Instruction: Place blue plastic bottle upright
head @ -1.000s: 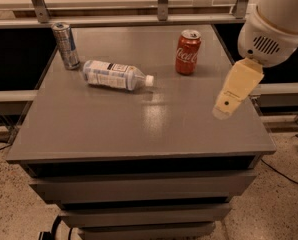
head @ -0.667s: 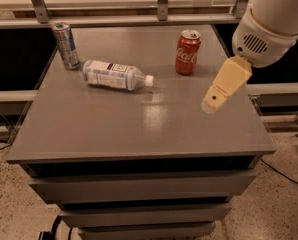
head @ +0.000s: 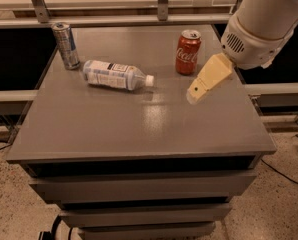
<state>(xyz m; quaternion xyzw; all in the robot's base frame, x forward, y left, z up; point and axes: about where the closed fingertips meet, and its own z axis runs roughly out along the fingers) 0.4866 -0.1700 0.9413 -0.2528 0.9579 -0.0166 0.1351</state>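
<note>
The end effector (head: 196, 93) hangs over the right part of the grey table (head: 139, 129). It is a pale yellow piece slanting down and to the left in the view from the white arm housing (head: 261, 26). Whether it is apart or together cannot be told from this angle, and it holds nothing.

The blue plastic bottle (head: 115, 75) lies on its side on the table, well apart from the end effector and to its left in the view. Its white cap (head: 150, 80) points toward the end effector.

A red Coca-Cola can (head: 188, 52) stands upright just behind the end effector, near it but not touching. A slim silver-blue can (head: 66, 45) stands upright farthest from the end effector, at the table's far left corner, just beside the bottle's base end.
</note>
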